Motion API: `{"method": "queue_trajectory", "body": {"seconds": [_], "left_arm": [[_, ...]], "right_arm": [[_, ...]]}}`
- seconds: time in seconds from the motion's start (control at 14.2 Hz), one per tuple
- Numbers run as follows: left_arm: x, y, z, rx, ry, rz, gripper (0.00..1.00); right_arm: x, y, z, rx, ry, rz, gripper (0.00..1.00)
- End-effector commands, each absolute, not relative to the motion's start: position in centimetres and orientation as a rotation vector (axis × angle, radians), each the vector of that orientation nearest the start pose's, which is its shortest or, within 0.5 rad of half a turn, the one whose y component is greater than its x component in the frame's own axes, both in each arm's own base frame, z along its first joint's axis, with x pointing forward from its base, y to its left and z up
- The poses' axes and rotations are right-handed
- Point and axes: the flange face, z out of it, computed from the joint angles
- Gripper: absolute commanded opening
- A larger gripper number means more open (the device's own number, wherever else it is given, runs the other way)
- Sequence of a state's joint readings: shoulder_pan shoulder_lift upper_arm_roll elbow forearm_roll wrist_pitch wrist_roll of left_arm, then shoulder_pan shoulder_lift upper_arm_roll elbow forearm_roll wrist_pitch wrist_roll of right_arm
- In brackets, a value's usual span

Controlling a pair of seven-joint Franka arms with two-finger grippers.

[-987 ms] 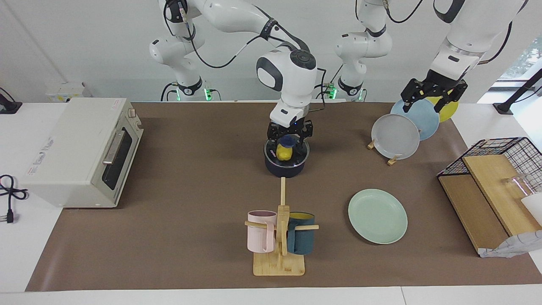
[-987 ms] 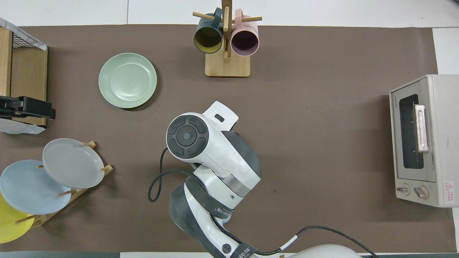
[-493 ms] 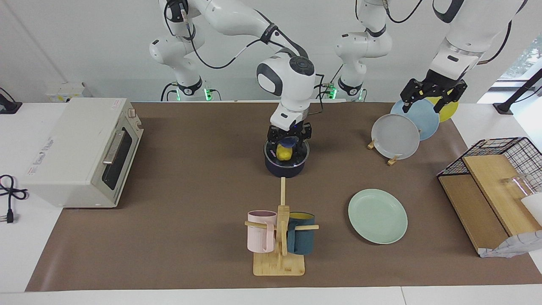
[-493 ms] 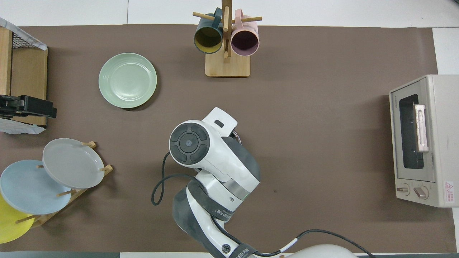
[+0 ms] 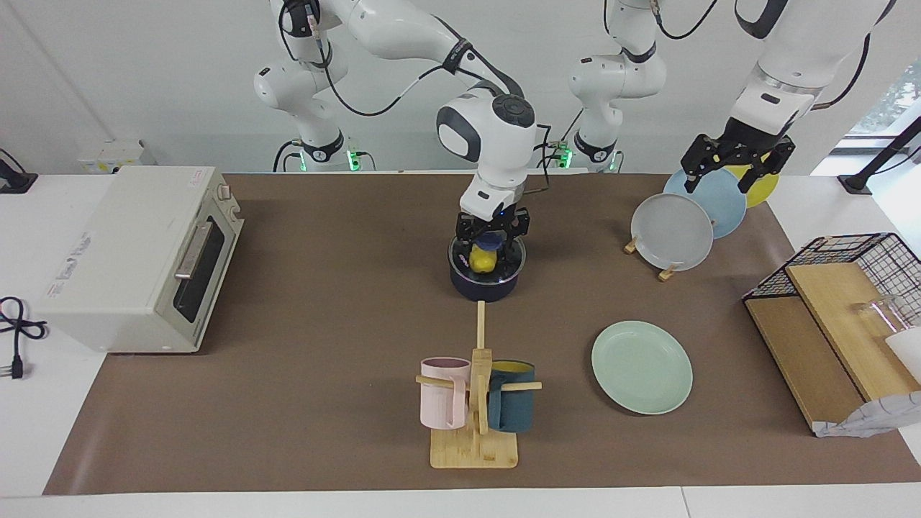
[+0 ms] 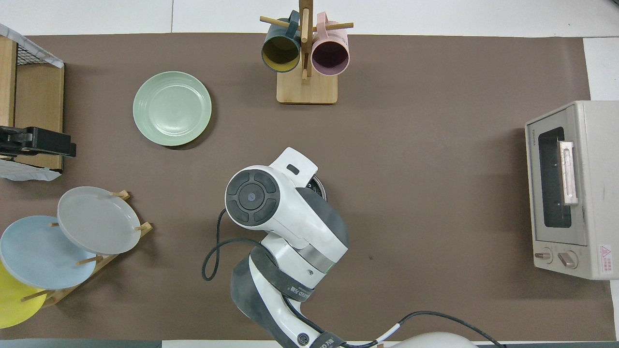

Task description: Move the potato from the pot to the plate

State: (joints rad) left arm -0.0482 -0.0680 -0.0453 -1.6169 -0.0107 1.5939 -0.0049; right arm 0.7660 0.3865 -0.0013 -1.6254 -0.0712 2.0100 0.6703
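My right gripper [image 5: 492, 253] reaches down into the navy pot [image 5: 483, 285], fingers either side of the yellow potato [image 5: 483, 260]; whether they grip it I cannot tell. My left gripper [image 5: 736, 167] waits over the plate rack [image 5: 647, 257], fully open, holding nothing.

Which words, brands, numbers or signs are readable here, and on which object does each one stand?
No text can be read with certainty.
Toaster oven: brand lettering above its window, a red warning sticker near the knobs; top labels; all too small.
Right arm's band: printed lettering, blurred.
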Motion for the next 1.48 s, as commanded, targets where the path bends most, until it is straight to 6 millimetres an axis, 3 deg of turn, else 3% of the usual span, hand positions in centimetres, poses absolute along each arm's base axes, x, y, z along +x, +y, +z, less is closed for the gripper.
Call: {"method": "queue_trajectory", "body": {"seconds": [0.0,0.21,0.42,0.56,0.7,0.78,0.92,1.13,1.27,1.41], "left_arm": [[52.7,-5.3,64.1,-3.126,0.156,-0.092,1.0],[52.7,-5.3,64.1,-3.126,0.161,-0.09,1.0],[52.8,-5.3,64.2,-3.126,0.163,-0.097,1.0],[52.8,-5.5,64.2,-3.126,0.168,-0.104,1.0],[52.8,-6.0,64.2,-3.125,0.185,-0.109,1.0],[52.8,-6.1,64.2,-3.125,0.187,-0.111,1.0],[52.8,-6.1,64.3,-3.125,0.187,-0.119,1.0],[52.7,-6.9,64.3,-3.125,0.199,-0.116,1.0],[52.5,-8.2,64.1,-3.129,0.226,-0.104,1.0],[52.0,-11.6,63.3,-3.137,0.198,-0.077,1.0]], "right_arm": [[47.7,45.3,40.7,-3.175,-0.199,-0.07,0.69],[47.8,45.2,40.8,-3.173,-0.197,-0.069,0.51],[48.0,45.0,41.1,-3.17,-0.189,-0.073,0.44],[48.1,44.8,41.5,-3.161,-0.175,-0.073,0.32],[48.1,44.6,41.9,-3.162,-0.169,-0.064,0.15],[48.2,44.5,42.2,-3.165,-0.165,-0.055,0.0],[48.8,43.7,43.4,-3.172,-0.144,-0.049,0.0],[51.5,40.6,47.3,-3.152,-0.17,-0.002,0.0],[54.3,36.1,48.3,-3.155,-0.224,0.03,0.0],[56.4,30.7,48.7,-3.163,-0.303,0.088,0.0]]}}
